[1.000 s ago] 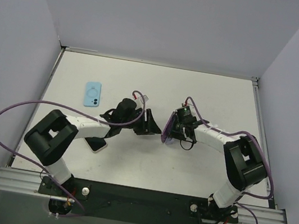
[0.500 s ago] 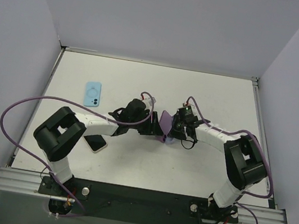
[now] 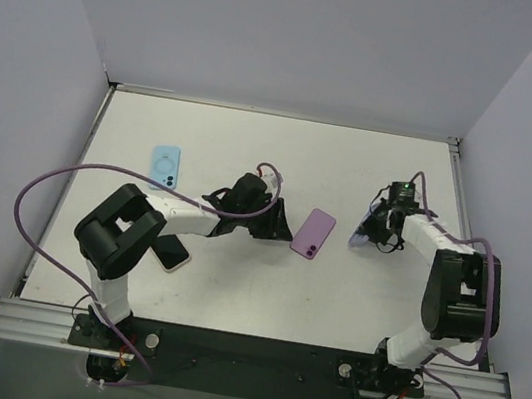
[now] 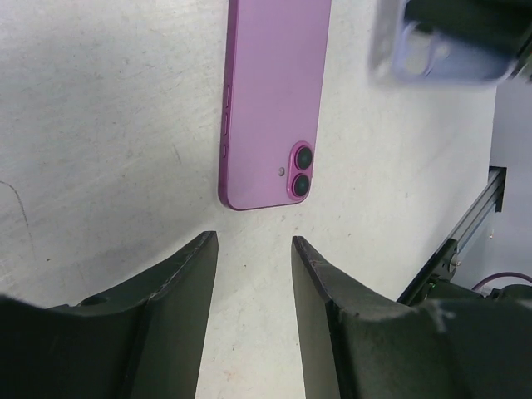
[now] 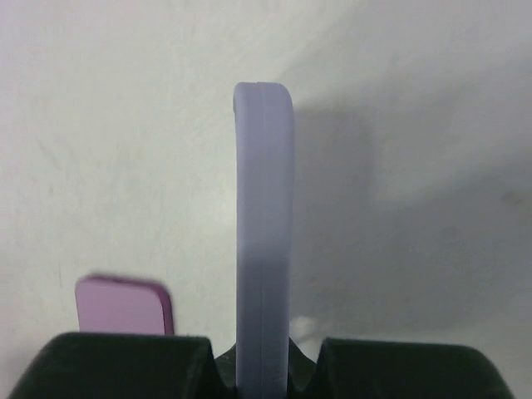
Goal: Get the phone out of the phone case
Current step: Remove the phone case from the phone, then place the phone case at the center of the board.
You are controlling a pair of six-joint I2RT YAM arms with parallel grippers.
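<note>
The purple phone lies flat on the table, back up, out of its case; it shows with its two camera lenses in the left wrist view and a corner in the right wrist view. My left gripper is open and empty just left of the phone, its fingertips short of the phone's end. My right gripper is shut on the lavender phone case, held on edge above the table to the right of the phone; the case also shows blurred in the left wrist view.
A light blue phone case lies at the back left. Another phone lies partly under the left arm. The enclosure walls ring the table, with the rail at the near edge.
The right gripper has pulled the lavender case off and carried it right, away from the phone. The phone now lies flat on the table. The left gripper has let go of it and stands open.
</note>
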